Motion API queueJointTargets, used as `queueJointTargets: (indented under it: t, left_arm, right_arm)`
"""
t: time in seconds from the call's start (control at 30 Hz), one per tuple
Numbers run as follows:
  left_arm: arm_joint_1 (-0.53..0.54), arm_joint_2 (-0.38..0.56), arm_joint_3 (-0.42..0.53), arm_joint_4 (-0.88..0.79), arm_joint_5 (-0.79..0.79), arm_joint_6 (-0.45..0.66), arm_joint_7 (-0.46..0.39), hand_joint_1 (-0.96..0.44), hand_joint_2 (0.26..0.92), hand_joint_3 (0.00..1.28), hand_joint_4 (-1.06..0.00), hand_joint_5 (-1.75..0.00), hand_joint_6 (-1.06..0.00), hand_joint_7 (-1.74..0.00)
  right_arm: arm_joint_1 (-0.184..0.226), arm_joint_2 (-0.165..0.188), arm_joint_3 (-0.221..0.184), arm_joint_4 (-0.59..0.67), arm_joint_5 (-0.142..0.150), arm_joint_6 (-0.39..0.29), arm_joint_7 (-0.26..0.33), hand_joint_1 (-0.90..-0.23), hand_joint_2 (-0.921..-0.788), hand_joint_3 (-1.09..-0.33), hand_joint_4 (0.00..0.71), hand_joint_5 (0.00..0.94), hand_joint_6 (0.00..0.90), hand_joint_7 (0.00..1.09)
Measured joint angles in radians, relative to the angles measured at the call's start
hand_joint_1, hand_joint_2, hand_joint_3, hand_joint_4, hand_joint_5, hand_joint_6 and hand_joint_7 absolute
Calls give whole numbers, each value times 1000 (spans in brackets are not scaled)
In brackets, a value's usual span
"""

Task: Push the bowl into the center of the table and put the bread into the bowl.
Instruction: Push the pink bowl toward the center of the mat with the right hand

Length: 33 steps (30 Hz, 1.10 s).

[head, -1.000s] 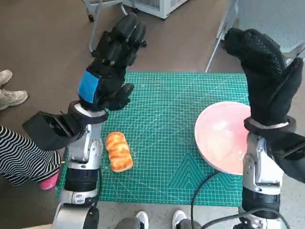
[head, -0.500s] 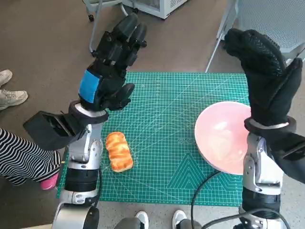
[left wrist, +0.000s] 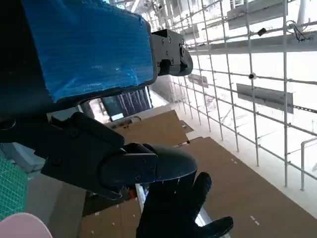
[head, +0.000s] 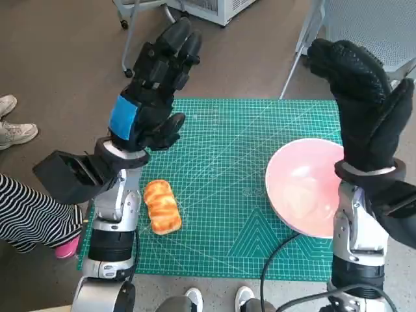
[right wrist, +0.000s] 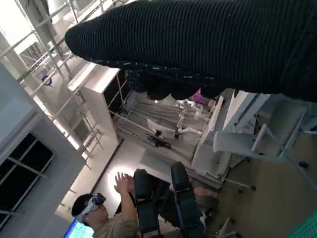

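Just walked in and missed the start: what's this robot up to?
Nothing is being handled yet. Both hands are raised above the table: the left hand and right hand hold nothing. The pink bowl sits at the right side of the green mat, not in the center. The bread lies on the mat near the left arm, outside the bowl.

1. Head view: steeply down on the bench (head: 247,169), both raised hands close.
2. Left wrist view: close behind left hand (left wrist: 89,99), facing upward; shares right hand (left wrist: 178,213).
3. Right wrist view: under glove, facing room, a person (right wrist: 106,218) beyond.
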Motion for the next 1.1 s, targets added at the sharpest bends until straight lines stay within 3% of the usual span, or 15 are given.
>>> queueJointTargets:
  t: [0.53, 0.73, 0.83, 0.9, 1.1]
  left_arm:
    - [0, -3, -2, -13, 0, 14, 6, -766, 921, 480, -109, 0, 1, -413]
    - [2, -2, -2, -18, 0, 14, 6, -767, 921, 480, -109, 0, 1, -413]
    - [4, 0, 0, -18, 0, 14, 6, -769, 921, 476, -108, 0, 1, -410]
    - [5, 0, 0, -18, 0, 14, 5, -769, 921, 474, -108, -1, 1, -409]
    - [6, 2, 2, -18, 0, 13, 5, -769, 921, 471, -110, -2, 1, -411]
  right_arm:
    - [15, -10, -9, -20, 5, 10, 3, -650, -921, -642, 187, 0, 45, 564]
    - [47, -60, -73, 4, 71, -5, 57, -651, -921, -667, 172, 0, 10, 594]
    - [61, -91, -114, 42, 89, -33, 82, -650, -921, -685, 164, 0, 3, 567]
    - [69, -111, -148, 84, 94, -57, 86, -648, -921, -697, 161, 0, 0, 550]
    - [99, -141, -230, 203, 67, -132, 36, -645, -921, -721, 153, 0, -1, 520]
